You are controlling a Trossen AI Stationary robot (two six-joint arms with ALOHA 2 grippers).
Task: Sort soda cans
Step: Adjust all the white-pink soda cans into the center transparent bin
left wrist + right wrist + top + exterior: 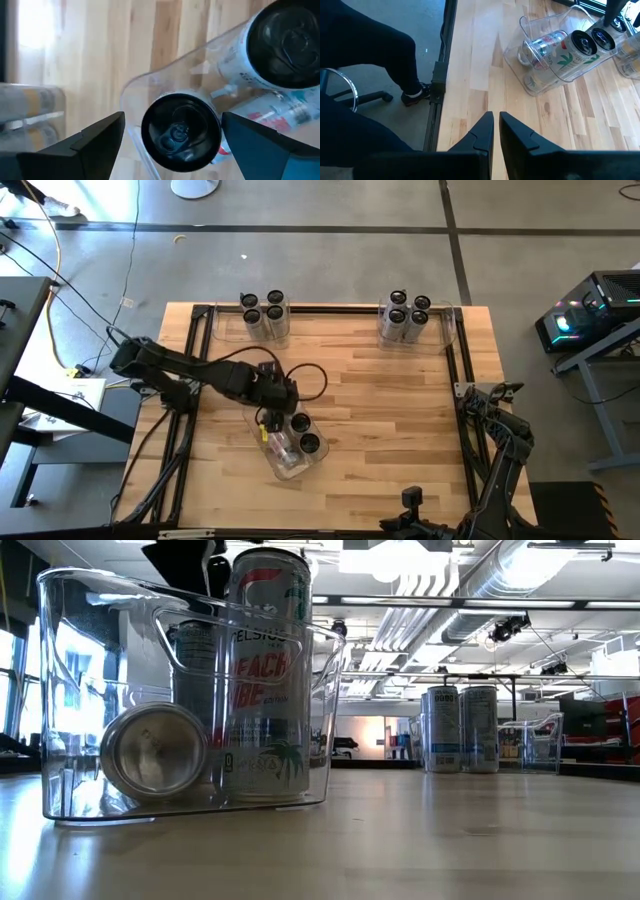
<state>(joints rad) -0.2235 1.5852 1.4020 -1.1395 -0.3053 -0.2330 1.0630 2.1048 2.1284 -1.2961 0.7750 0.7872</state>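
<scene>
Left arm is reaching in from the table's left edge, elbow bent, wrist pointing down over the near clear bin (285, 463). Left gripper (172, 135) is hanging with fingers spread wide, straddling an upright soda can (180, 131) at the bin's end without touching it; dark round top, shiny rim, pull tab showing. A second upright can (285, 42) is standing just beside it in the same bin. A third can (155, 752) is lying on its side on the bin floor, silver bottom facing the low camera.

Near bin is sitting skewed on the wood table (380, 410), rounded corners, thin transparent plastic walls. The tall can (268, 675) in it is showing white-silver sides with red lettering and a green palm print.

Far from the near bin, along the table's back edge: a left bin (235, 328) with four upright cans (264, 312) at its right end, and a right bin (448, 328) with four more cans (408, 314).

Right arm is sitting folded at the table's right front corner, well apart from the near bin. Right gripper (495, 131) is pointing across bare planks, fingers pressed together, gripping nothing.
</scene>
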